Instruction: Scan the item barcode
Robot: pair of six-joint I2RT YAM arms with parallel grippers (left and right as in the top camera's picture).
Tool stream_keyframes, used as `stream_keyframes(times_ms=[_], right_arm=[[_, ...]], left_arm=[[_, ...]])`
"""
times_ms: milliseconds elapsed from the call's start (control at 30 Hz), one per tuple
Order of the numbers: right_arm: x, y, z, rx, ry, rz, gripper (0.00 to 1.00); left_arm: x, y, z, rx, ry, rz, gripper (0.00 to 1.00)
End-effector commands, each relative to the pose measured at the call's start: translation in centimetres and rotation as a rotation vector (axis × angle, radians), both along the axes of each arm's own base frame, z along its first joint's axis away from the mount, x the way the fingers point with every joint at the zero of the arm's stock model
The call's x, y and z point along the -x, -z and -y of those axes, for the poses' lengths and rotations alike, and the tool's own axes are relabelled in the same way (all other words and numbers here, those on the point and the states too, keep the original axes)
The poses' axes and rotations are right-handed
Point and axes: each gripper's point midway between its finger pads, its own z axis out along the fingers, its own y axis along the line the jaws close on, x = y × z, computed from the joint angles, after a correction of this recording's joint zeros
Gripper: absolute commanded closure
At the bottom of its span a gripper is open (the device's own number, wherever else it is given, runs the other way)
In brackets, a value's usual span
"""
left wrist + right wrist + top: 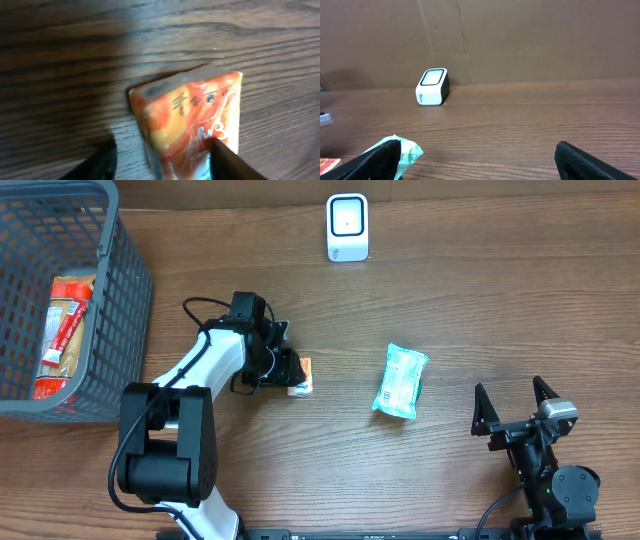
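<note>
The orange packet (190, 120) lies flat on the table (60, 60) directly under my left gripper (162, 150), its printed face up and one corner pointing away from the wrist. From the left wrist camera I see the jaws about half open and straddling the packet's near end. One finger (232, 165) overlaps the packet's edge, while the other finger (97, 165) stands off it with a strip of bare wood between, so nothing is clamped. I cannot make out a barcode on the face that shows. From overhead, the packet (301, 375) sits at the tip of that gripper (290, 370). Further out beyond the fingertips, a pale green packet (401, 380) lies on the wood, well apart from the orange one. Behind the left arm's wrist, on the opposite side, stands a grey basket (120, 300) with red and yellow packs (62, 330) inside it. Off to the far side of the hand, near the table's back edge, the white scanner (347, 226) stands upright, well away from both packets. My right gripper (513, 408) is raised well above the table with its jaws spread fully wide and nothing between them. Through its wrist camera the pale green packet (402, 150) shows just past one finger (375, 160), and the scanner (432, 86) sits far ahead against a cardboard wall (520, 40).
</note>
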Motion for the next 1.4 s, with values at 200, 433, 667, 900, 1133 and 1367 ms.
stream_keyframes(times_ms=[200, 433, 667, 900, 1133, 1367], right_arm=[[0.0, 0.3, 0.1, 0.004, 0.004, 0.001, 0.00], [0.0, 0.3, 0.1, 0.004, 0.005, 0.001, 0.00], [0.0, 0.3, 0.1, 0.004, 0.004, 0.001, 0.00], [0.0, 0.3, 0.1, 0.004, 0.004, 0.001, 0.00], [0.0, 0.3, 0.1, 0.004, 0.004, 0.001, 0.00], [0.0, 0.3, 0.1, 0.004, 0.005, 0.001, 0.00]], left_arm=[[1.5, 1.2, 0.5, 0.031, 0.019, -0.049, 0.77], [1.5, 0.5, -0.1, 0.011, 0.012, -0.062, 0.96], [-0.2, -3.9, -3.6, -0.196, -0.094, 0.005, 0.96], [-0.2, -8.7, -6.8, -0.529, -0.245, 0.163, 0.96], [0.6, -9.2, -6.0, -0.884, -0.199, 0.255, 0.96], [0.4, -6.6, -3.4, -1.119, 0.007, 0.305, 0.96]])
